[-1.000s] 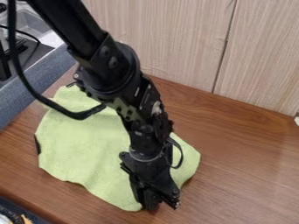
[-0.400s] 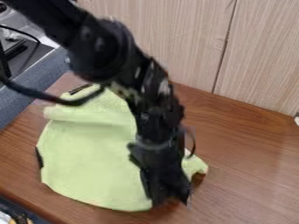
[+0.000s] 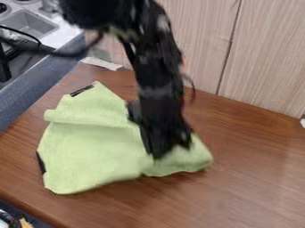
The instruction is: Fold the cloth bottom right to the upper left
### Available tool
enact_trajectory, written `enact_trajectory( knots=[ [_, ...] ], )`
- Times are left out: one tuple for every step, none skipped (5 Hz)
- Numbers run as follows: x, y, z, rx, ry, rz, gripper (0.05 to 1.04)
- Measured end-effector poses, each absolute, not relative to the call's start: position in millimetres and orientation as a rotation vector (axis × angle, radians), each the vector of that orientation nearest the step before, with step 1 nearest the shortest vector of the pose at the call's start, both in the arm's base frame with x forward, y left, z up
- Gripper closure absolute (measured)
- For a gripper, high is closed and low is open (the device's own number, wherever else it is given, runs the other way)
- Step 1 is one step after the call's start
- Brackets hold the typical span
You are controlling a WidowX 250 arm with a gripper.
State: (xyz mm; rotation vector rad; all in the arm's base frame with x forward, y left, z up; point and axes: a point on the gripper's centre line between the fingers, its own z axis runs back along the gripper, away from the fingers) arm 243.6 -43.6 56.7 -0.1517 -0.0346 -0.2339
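The black gripper hangs over the right part of the light green cloth, shut on the cloth near its lower edge. Around the fingertips the fabric is bunched and partly lifted, with a loose flap spreading to the right of them. To the left, the cloth lies mostly flat on the table, with a raised crease across its upper left part. Dark strips show at its top corner and left edge. The arm covers part of the cloth's upper right side.
The brown wooden table extends right and in front of the cloth. A light wood panel stands along the back. At the upper left are a blue-grey edge and a toy sink; a pale strip lies by the panel.
The gripper first shifted slightly right, then moved up the view. The cloth's lower edge came along with it, folding inward and baring table in front. The upper left part has wrinkled into a crease.
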Motion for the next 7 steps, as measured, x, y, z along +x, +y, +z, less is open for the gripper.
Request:
enact_trajectory(
  knots=[
    [259, -11, 60, -0.152, -0.021, -0.158, 1.02],
    [266, 20, 50, -0.131, 0.007, -0.095, 1.02],
    [270, 34, 35, -0.077, 0.038, -0.1, 1.021],
    [271, 45, 15, -0.072, 0.055, -0.109, 1.021],
    [273, 59, -9, -0.012, 0.078, -0.095, 1.021],
    [275, 62, -18, 0.014, 0.076, -0.077, 0.996],
    [283, 59, -17, 0.013, 0.053, -0.061, 0.835]
  ],
)
